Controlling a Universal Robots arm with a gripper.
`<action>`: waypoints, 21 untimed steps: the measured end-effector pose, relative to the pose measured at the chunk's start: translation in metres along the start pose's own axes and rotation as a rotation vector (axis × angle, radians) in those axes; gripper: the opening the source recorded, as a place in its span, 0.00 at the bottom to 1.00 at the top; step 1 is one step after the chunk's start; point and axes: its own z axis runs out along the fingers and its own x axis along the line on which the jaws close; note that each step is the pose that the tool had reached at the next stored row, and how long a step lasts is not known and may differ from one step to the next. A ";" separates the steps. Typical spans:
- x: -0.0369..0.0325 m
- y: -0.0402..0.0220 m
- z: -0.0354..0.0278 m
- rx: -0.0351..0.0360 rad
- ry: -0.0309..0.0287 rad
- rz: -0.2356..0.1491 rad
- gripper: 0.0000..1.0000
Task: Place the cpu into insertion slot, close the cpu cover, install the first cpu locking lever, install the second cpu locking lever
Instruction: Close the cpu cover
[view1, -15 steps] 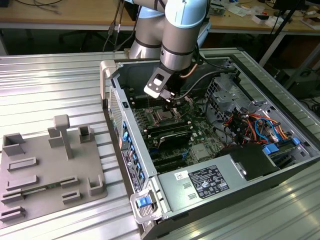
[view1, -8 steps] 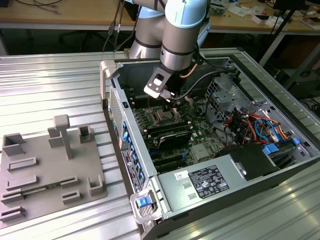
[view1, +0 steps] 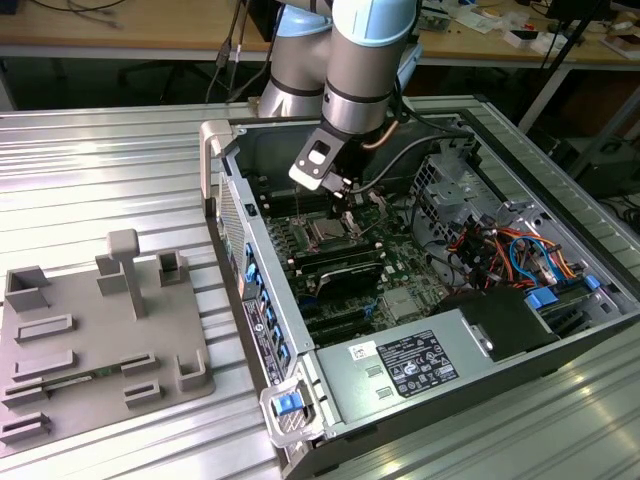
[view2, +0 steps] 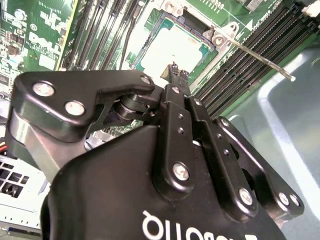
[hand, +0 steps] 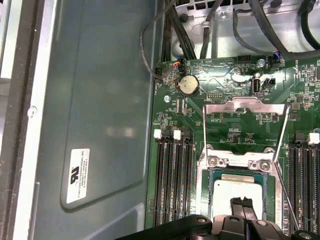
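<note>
The cpu (hand: 239, 190) lies flat in the insertion slot (hand: 235, 161) on the green motherboard (hand: 225, 80), its silver top facing up. My gripper (hand: 241, 204) hovers right over the cpu (view2: 167, 47), fingers shut together with nothing between them. The cpu cover (hand: 245, 106) stands open, tilted up behind the slot. A thin wire locking lever (view2: 255, 54) sticks out free beside the slot, also visible in the first wrist view (hand: 286, 200). In the exterior view the gripper (view1: 338, 200) reaches into the open computer case just above the slot (view1: 328, 232).
Long black memory slots (hand: 172, 180) flank the socket on both sides. Black cables (hand: 200, 30) hang at the board's far edge near a coin battery (hand: 188, 85). The case wall (hand: 100, 100) stands close by. A power supply (view1: 410, 360) and a grey fixture plate (view1: 90, 330) show in the exterior view.
</note>
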 end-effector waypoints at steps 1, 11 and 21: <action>0.0000 0.0000 -0.0001 0.0001 -0.0001 0.000 0.11; -0.0005 0.0198 0.0021 0.0030 -0.0003 0.000 0.11; -0.0006 0.0274 -0.0118 0.0292 0.0004 0.000 0.11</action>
